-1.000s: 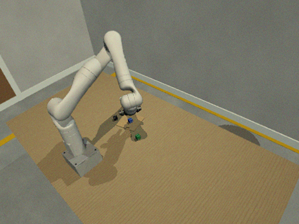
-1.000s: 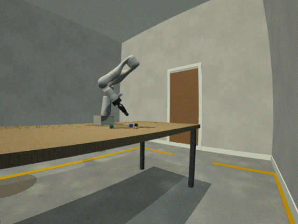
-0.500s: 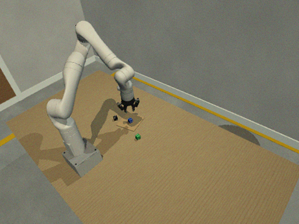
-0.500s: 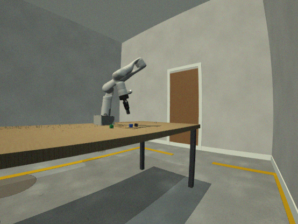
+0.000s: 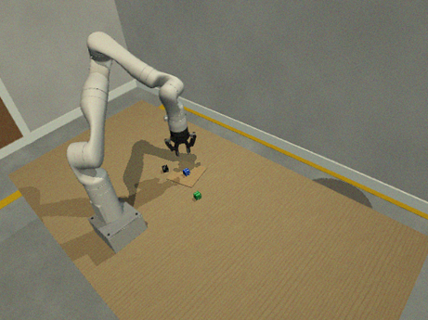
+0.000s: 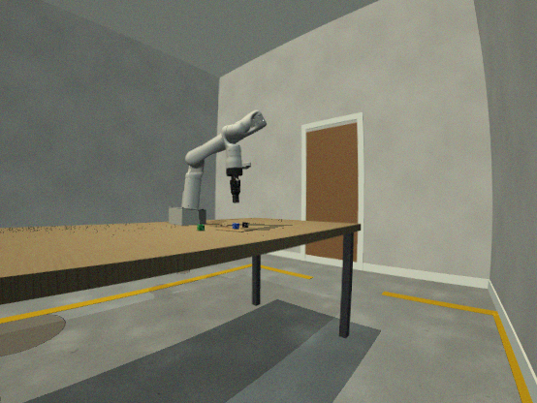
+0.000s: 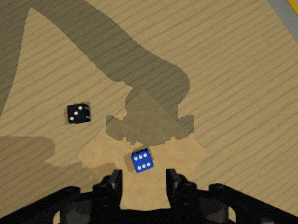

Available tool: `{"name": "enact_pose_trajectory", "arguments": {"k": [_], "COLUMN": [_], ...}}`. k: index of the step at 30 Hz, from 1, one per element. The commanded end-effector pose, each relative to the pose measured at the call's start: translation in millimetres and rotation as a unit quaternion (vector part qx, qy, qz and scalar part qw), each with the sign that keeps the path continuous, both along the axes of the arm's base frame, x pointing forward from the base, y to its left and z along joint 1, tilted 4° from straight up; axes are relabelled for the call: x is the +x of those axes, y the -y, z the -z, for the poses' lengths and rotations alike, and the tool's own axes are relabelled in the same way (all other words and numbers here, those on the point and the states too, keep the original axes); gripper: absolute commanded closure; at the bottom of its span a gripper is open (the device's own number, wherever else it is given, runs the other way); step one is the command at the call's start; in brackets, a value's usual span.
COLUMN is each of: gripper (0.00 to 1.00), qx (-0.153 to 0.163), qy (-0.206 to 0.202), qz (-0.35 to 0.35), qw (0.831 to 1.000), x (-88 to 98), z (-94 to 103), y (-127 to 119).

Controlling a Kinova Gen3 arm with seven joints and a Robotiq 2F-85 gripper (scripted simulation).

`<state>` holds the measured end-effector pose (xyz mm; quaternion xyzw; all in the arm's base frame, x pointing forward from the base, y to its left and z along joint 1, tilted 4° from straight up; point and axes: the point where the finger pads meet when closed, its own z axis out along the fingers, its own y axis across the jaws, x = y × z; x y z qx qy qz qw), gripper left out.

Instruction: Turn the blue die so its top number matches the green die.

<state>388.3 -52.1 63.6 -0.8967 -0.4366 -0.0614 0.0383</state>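
Observation:
The blue die [image 5: 186, 172] [image 6: 236, 226] [image 7: 142, 160] lies on the small tan mat [image 5: 193, 180] [image 7: 192, 151], with six pips on top in the wrist view. The green die [image 5: 197, 195] [image 6: 200, 227] lies on the table off the mat, towards the front; its top number is too small to read. The black die [image 5: 165, 169] [image 6: 245, 225] [image 7: 78, 113] lies on the table just off the mat. My gripper [image 5: 183, 153] [image 6: 235, 200] [image 7: 144, 180] hangs well above the mat, pointing straight down. Its fingers stand partly apart with nothing between them.
The arm's grey base [image 5: 119, 229] stands on the wooden table [image 5: 261, 258] to the left of the dice. The arm's shadow falls across the mat. The table's far edge runs along the grey wall.

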Motion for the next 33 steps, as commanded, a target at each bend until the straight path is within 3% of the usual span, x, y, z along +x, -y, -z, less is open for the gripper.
{"name": "enact_pose_trajectory", "arguments": {"k": [1,16,17,33], "gripper": [0.59,0.59,0.0,0.0], "qx": [-0.011,-0.031,-0.031,-0.031], "qy": [-0.005,-0.017,-0.017,-0.017], "qz": [-0.018,-0.018,-0.018,-0.018], "qw": [1.0,0.999,0.999,0.999], "x": [4.8,6.6,6.6,6.4], "z": [-1.0,-3.3,-3.3,-6.4], "y": [-11.4,-12.8,-12.8,-12.6]}}
